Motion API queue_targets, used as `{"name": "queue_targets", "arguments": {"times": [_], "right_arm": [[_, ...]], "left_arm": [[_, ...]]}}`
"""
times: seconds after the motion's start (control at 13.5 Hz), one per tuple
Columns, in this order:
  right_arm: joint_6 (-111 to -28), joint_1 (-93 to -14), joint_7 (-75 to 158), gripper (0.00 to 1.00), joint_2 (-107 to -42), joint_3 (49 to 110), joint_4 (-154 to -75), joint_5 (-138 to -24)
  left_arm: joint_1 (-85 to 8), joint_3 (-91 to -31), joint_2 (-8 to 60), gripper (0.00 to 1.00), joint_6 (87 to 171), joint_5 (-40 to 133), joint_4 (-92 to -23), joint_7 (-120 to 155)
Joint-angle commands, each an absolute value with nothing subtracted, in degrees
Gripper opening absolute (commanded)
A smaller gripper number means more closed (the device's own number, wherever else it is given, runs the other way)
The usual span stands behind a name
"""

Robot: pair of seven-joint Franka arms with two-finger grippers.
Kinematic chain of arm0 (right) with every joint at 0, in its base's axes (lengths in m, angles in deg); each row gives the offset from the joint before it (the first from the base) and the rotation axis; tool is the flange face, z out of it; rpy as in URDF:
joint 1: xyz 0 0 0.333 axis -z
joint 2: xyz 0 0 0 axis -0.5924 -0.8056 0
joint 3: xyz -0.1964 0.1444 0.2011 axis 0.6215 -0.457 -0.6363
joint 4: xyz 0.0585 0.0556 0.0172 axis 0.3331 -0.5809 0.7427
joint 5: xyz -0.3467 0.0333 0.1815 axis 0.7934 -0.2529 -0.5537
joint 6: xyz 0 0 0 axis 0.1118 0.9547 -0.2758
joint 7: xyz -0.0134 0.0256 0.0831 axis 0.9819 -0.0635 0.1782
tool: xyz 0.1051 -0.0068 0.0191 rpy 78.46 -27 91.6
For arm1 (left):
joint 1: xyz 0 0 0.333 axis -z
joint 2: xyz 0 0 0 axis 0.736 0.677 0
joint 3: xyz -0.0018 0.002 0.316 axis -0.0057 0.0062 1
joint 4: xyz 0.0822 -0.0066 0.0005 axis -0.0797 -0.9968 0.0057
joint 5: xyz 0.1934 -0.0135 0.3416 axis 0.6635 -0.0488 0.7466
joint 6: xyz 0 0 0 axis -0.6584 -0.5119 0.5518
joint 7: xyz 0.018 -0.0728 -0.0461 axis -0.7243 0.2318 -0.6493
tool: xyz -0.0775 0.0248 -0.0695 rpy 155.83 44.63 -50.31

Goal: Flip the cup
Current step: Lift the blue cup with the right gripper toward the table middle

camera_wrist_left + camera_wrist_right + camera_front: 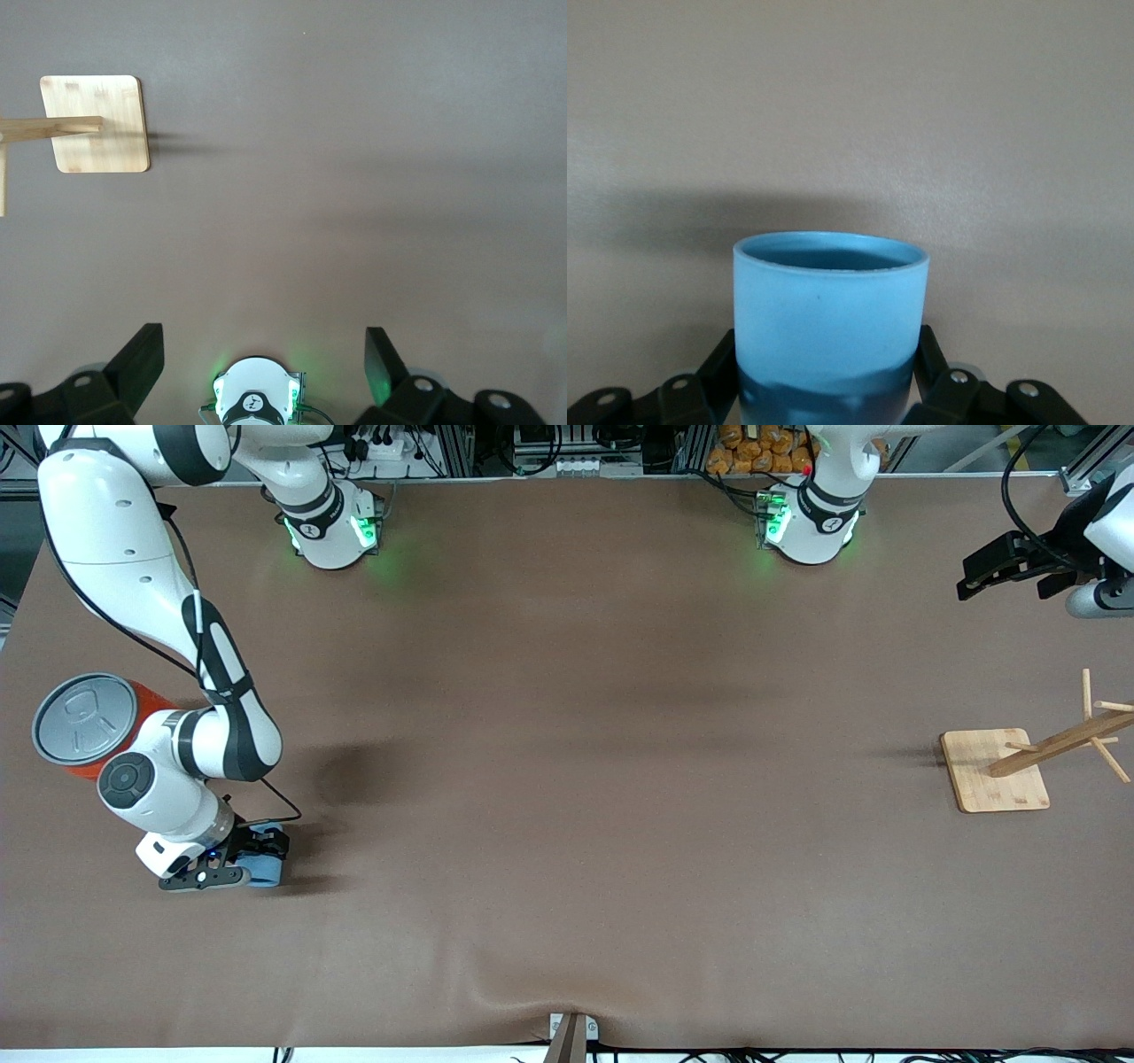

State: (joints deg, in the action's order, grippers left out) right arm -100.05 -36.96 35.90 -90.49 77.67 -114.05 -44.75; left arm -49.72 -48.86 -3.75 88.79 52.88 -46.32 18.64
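Gripping the cup (830, 328) (beside an orange can (84, 722)), right claw (244, 856); left claw (264, 359) waits wide.

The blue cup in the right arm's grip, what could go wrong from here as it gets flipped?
The right gripper, low over the table at the right arm's end, has its jaws shut on the cup near one end only, so the cup may slip or twist as it turns. The orange can stands close beside that arm, so a wide swing might knock it. The left gripper waits open, well clear, above the wooden rack.
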Motion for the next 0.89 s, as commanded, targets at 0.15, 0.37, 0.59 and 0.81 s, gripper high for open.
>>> {"name": "queue_targets", "arguments": {"times": [0.15,0.37,0.59,0.81], "right_arm": [[-97.6,-38.8,28.7,0.24,-88.1,75.8,-112.9,-44.5],[-92.1,-41.5,25.3,0.24,-82.1,74.9,-112.7,-44.3],[-92.0,-46.8,25.1,0.24,-78.2,74.4,-112.7,-44.4],[-90.4,-53.6,24.8,0.24,-76.1,74.4,-112.8,-44.3]], "left_arm": [[-49.9,-49.8,-3.8,1.0,88.1,52.2,-45.7,18.6],[-49.8,-49.9,-3.5,1.0,88.1,52.1,-46.2,18.6],[-49.7,-50.1,-2.0,1.0,88.0,52.0,-46.7,19.0],[-49.6,-51.3,-2.0,1.0,88.0,51.8,-47.8,19.0]]}}
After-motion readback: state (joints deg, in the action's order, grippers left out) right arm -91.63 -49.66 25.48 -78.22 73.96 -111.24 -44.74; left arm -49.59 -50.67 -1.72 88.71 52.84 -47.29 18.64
